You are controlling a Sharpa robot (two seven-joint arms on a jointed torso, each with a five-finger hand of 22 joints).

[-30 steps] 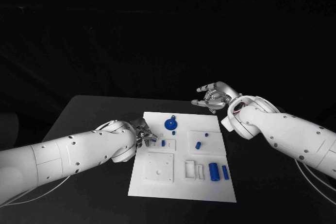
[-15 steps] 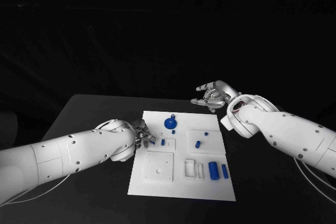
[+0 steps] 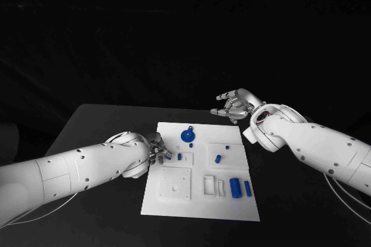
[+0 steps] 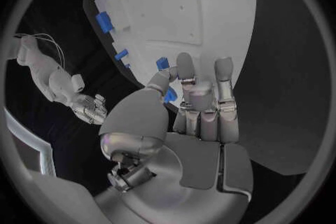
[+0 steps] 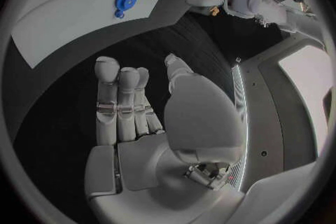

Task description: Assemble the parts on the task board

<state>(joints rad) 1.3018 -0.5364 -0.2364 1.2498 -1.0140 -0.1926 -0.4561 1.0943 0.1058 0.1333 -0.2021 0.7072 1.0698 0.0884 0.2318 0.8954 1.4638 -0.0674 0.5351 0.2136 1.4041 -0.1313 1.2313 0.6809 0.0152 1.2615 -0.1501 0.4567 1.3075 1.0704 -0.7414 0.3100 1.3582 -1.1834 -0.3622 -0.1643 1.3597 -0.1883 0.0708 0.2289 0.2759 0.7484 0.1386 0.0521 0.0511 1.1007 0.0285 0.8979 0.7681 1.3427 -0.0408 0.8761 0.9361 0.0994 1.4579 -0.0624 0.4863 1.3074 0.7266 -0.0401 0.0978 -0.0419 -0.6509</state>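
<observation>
Left hand (image 3: pixel 158 149) at the board's (image 3: pixel 202 204) nine o'clock pinches a small blue part (image 4: pixel 170 95); right hand (image 3: pixel 236 106), loosely open and empty, hovers beyond one o'clock.

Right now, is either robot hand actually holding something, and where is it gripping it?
The right robot hand holds nothing. The left robot hand has its fingertips at a small blue part on the task board; whether it grips the part cannot be told.

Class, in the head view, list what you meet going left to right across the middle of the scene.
left hand → small blue part → blue peg → right arm
</observation>
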